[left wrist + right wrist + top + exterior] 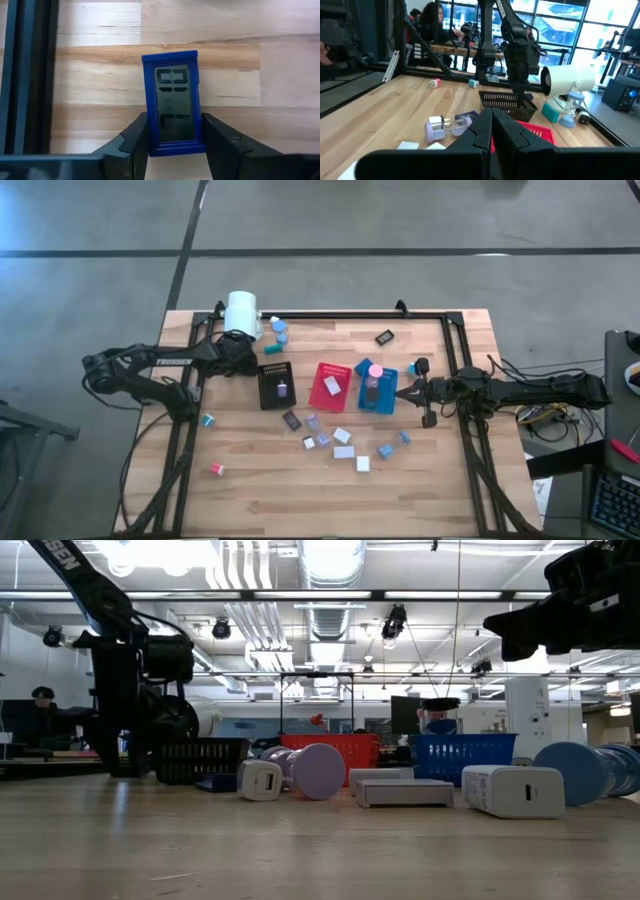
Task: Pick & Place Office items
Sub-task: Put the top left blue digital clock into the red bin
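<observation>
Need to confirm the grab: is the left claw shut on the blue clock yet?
Shut on it: the left claw's fingers press both sides of the blue clock on the table.

The wooden bench [250,490] is carrying three trays in a row: a black tray [277,386], a red tray [329,386] and a blue tray [377,388]. A white cylinder [242,314] is lying near the far edge. Small white blocks [344,451] are lying near the trays, a pink bit [216,469] is lying apart, and a blue timer [173,102] is resting on the wood.
</observation>
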Action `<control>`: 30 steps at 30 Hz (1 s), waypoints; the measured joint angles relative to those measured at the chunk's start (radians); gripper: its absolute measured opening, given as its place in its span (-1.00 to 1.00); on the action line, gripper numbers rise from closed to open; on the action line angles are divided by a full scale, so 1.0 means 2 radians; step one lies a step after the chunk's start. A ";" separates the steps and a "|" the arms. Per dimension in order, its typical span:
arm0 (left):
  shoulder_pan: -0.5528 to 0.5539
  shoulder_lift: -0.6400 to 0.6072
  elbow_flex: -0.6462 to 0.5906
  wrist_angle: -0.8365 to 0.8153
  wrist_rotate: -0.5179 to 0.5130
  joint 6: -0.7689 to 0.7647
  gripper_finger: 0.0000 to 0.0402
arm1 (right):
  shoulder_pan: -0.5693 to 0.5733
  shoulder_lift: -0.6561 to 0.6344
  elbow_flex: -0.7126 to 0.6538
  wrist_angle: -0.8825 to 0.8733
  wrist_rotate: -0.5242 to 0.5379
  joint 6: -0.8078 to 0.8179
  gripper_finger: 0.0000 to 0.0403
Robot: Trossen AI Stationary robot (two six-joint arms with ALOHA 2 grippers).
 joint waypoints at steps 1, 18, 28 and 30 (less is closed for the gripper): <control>-0.007 -0.002 -0.001 -0.001 -0.003 -0.002 -0.25 | 0.000 0.000 0.000 0.000 0.000 0.002 -0.96; -0.205 -0.127 -0.004 -0.024 -0.100 -0.035 -0.25 | 0.000 0.000 0.000 0.005 0.002 0.005 -0.96; -0.274 -0.272 0.009 0.086 -0.189 0.211 -0.25 | 0.000 0.000 0.000 0.023 0.002 0.001 -0.96; -0.275 -0.294 0.011 0.135 -0.170 0.287 -0.25 | 0.000 0.000 0.000 0.025 0.002 0.000 -0.96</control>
